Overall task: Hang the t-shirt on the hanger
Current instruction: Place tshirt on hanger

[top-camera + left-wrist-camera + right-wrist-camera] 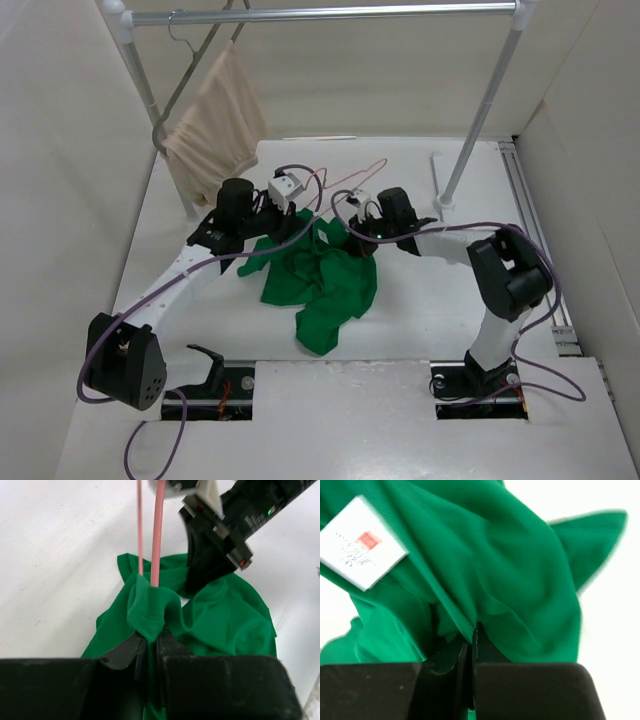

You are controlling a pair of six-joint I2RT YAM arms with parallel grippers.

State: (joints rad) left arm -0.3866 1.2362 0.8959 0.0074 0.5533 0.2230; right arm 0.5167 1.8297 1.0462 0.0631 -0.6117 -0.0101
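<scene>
The bright green t-shirt (322,282) lies crumpled on the white table between both arms. The thin pink hanger (358,176) lies just behind it, and in the left wrist view two of the hanger's wires (157,535) run into a fold of the t-shirt (225,620). My left gripper (150,640) is shut on that hemmed fold, near the middle of the shirt's back edge (292,228). My right gripper (474,635) is shut on another fold of the t-shirt (520,580), near its white neck tag (362,542). In the top view the right gripper (352,232) is at the shirt's far right edge.
A clothes rail (330,13) spans the back of the table on white posts, one footed at the back right (445,195). A beige cloth (215,130) hangs from a grey hanger at the rail's left end. White walls close in both sides.
</scene>
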